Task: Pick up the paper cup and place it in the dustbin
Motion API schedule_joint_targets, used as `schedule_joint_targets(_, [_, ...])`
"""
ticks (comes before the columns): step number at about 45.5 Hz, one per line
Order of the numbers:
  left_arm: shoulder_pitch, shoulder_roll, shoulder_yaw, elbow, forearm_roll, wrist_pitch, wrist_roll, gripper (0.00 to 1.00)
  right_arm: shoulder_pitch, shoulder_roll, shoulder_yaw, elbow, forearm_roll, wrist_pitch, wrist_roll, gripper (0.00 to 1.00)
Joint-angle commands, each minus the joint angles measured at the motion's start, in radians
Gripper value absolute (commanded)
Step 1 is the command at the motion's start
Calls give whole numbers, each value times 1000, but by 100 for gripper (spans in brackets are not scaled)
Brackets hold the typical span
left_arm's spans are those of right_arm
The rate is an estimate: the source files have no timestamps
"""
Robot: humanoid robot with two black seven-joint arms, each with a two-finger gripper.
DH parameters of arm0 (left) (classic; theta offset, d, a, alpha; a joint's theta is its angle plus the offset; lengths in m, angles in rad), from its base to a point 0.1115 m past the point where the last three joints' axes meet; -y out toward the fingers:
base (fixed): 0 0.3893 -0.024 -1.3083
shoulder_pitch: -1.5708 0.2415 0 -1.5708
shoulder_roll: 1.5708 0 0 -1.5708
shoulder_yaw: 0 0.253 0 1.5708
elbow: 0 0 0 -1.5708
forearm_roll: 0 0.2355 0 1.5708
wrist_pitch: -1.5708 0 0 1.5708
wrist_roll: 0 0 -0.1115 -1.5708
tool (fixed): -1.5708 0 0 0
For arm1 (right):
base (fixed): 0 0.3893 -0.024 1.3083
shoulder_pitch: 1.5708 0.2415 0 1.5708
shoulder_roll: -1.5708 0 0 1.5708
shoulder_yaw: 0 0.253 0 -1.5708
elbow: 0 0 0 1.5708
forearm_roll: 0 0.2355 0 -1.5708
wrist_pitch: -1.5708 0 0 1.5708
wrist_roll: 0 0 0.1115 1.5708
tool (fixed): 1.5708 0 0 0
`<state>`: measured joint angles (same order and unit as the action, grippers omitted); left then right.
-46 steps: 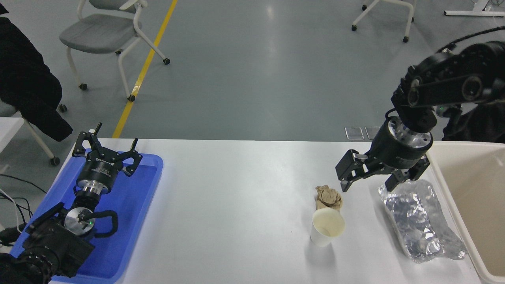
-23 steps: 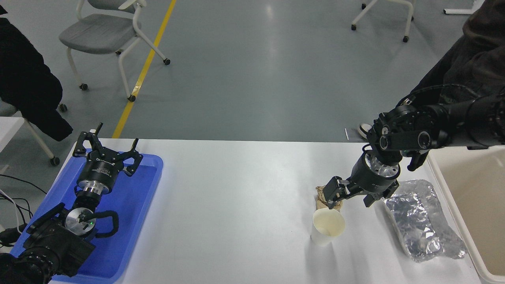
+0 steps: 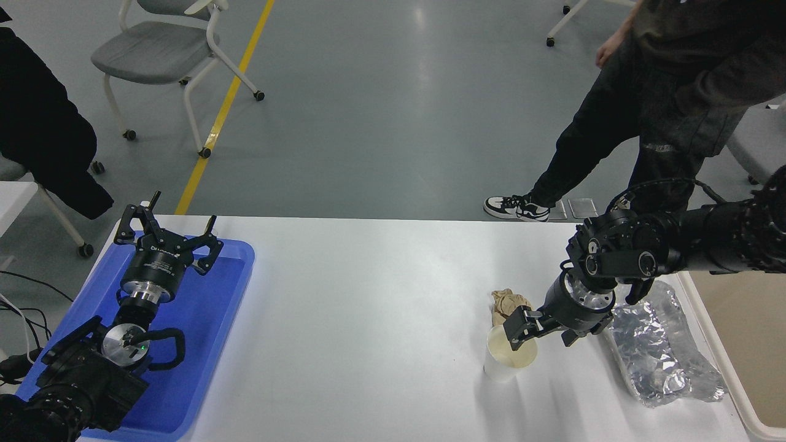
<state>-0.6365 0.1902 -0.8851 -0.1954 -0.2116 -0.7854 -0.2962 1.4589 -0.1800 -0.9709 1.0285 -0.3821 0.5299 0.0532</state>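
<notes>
The white paper cup (image 3: pixel 505 362) stands upright on the white table, right of the middle, its cream inside showing. My right gripper (image 3: pixel 540 339) is open and low at the cup's rim. Its left finger (image 3: pixel 517 325) hangs over the cup's mouth and the other finger sits just right of the cup. The cream-beige dustbin (image 3: pixel 743 331) stands at the right edge, partly cut off by the picture and by my right arm. My left gripper (image 3: pixel 169 224) is open and parked over the blue tray at the lower left.
A crumpled brown paper ball (image 3: pixel 506 301) lies just behind the cup. A silver foil bag (image 3: pixel 657 353) lies between the cup and the dustbin. The flat blue tray (image 3: pixel 215 319) is at the left. A person (image 3: pixel 663 92) stands at the far right side. A chair (image 3: pixel 166 49) stands at the far left.
My right gripper came almost straight down to the cup's rim. A person stepped into view at the top right. The left arm stayed still.
</notes>
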Motion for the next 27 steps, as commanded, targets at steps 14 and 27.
schedule_joint_targets(14, [0,0,0,1,0,0,0,100,3,-1,-8,-18,-12,-4,2,0])
schedule_joint_targets(27, [0,0,0,-2,0,0,0,100,231,-42,-110,113,38,59,0,0])
